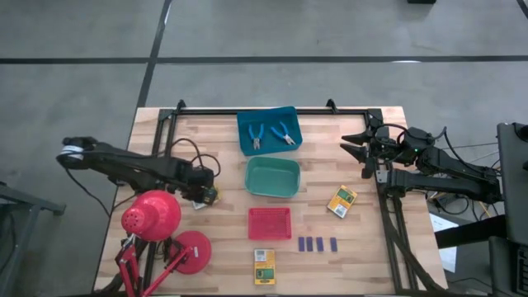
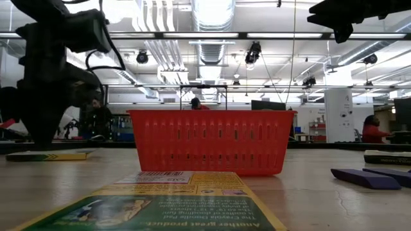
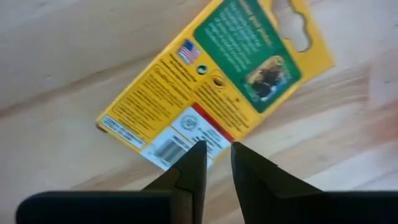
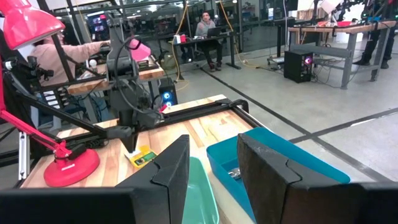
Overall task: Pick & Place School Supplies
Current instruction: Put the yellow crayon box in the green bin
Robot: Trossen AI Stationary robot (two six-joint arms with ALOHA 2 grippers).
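My left gripper [image 1: 200, 195] [image 3: 217, 149] points down over a flat yellow-and-green box [image 3: 211, 81] [image 1: 212, 195] lying on the wood left of the trays. Its fingers stand a narrow gap apart, with nothing between them. A second box [image 1: 342, 200] lies to the right, and a third [image 1: 264, 266] at the near edge. Several dark blue blocks [image 1: 318, 244] lie in a row. Two blue-handled tools [image 1: 270, 134] rest in the blue tray [image 1: 247, 148]. My right gripper [image 1: 356, 145] [image 4: 214, 162] waits open, level, high at the far right. My left gripper comes from above with its fingertips [image 3: 198, 152] over the box's barcode end [image 3: 171, 146]. The box lies flat on the table. I cannot tell whether the tips touch it.
A green tray [image 1: 272, 188] and a red tray [image 1: 270, 234] stand in a column below the blue one. A red desk lamp [image 1: 153, 216] stands close beside my left arm, on its near side. A black frame [image 1: 272, 110] runs along the far edge.
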